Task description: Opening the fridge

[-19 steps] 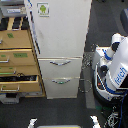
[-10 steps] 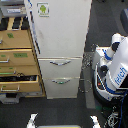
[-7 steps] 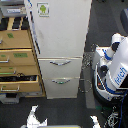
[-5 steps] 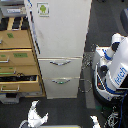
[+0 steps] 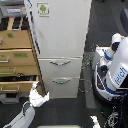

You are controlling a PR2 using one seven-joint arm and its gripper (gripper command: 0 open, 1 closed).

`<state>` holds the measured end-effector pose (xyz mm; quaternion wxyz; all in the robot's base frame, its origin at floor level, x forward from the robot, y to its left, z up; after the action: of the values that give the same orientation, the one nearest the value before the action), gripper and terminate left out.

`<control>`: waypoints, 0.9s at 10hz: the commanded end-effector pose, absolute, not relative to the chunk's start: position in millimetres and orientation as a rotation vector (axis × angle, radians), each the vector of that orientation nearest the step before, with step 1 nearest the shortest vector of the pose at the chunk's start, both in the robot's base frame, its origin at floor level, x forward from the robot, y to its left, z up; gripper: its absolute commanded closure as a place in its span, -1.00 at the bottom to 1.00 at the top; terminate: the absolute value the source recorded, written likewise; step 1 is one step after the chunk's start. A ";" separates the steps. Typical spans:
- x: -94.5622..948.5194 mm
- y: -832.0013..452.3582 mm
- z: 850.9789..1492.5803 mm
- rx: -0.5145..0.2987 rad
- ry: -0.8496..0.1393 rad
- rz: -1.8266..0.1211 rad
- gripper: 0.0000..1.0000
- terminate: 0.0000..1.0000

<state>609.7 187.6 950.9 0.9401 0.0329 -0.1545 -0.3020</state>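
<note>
The fridge (image 5: pixel 60 35) is a tall white unit in the middle of the exterior view, with a green-figure sticker (image 5: pixel 43 8) at the top of its large upper door. Below the door are two drawers with curved silver handles, the upper (image 5: pixel 60 63) and the lower (image 5: pixel 61 80); everything looks closed. My gripper (image 5: pixel 37 92) reaches up from the bottom left on a white arm. It sits just in front of the fridge's lower left corner, beside the lower drawer. Its jaws stand open.
A tan wooden drawer cabinet (image 5: pixel 15 55) stands against the fridge on the exterior view's left, its bottom drawer pulled out. A white and blue robot body (image 5: pixel 117 70) with cables fills the right. A second gripper tip (image 5: pixel 94 121) shows at the bottom edge.
The arm has come up from the bottom edge, and its gripper has moved up towards the fridge's lower left corner. The fridge itself looks unchanged.
</note>
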 end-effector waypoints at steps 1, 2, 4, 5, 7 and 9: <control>714.0 206.7 1022.2 0.053 -0.321 -0.538 -1.00 -1.00; 735.1 210.3 1029.0 0.052 -0.304 -0.479 -1.00 -1.00; 765.4 209.5 1038.1 0.092 -0.277 -0.381 -1.00 -1.00; 776.2 211.3 1044.7 0.088 -0.267 -0.340 -1.00 -1.00; 808.5 226.4 1061.7 0.005 -0.225 -0.217 -1.00 -1.00; 833.5 240.3 1070.0 -0.040 -0.183 -0.120 -1.00 -1.00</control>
<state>747.7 216.1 1033.1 0.9644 0.0196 -0.1503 -0.2168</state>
